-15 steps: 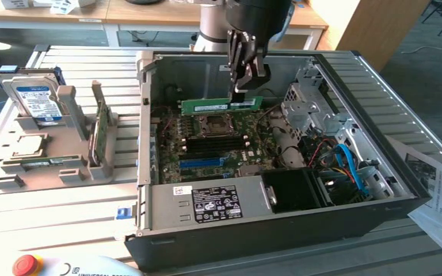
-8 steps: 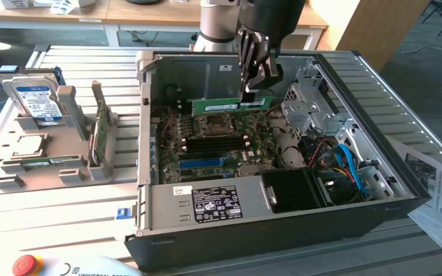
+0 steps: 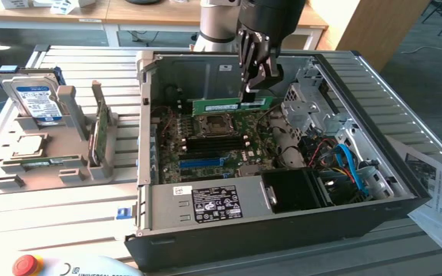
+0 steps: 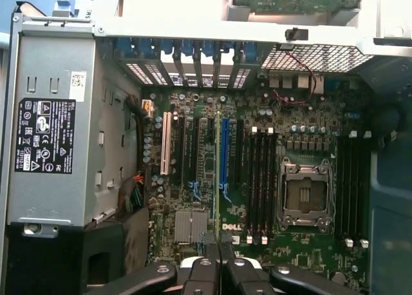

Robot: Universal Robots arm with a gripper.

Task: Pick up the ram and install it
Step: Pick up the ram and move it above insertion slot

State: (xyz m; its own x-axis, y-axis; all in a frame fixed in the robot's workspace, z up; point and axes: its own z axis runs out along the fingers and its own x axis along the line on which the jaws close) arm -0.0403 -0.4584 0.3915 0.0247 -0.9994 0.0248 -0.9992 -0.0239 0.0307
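My gripper (image 3: 252, 90) hangs inside the open computer case (image 3: 148, 115) and is shut on the ram (image 3: 223, 106), a long thin green stick held level above the motherboard (image 3: 205, 149). The stick hovers over the expansion slots, clear of the board. In the wrist view the ram (image 4: 217, 179) appears edge-on as a thin line running out from my gripper (image 4: 219, 259). It lies over the expansion slots beside the blue slot (image 4: 224, 153). The black memory slots (image 4: 261, 179) lie between it and the CPU socket (image 4: 304, 192).
A grey power supply (image 3: 209, 204) fills the case's near side, and a drive cage (image 3: 309, 106) with loose cables is at the exterior view's right. Outside the case, a grey rack (image 3: 67, 167) holds a hard drive (image 3: 35, 99) and a green card (image 3: 99, 129) on edge.
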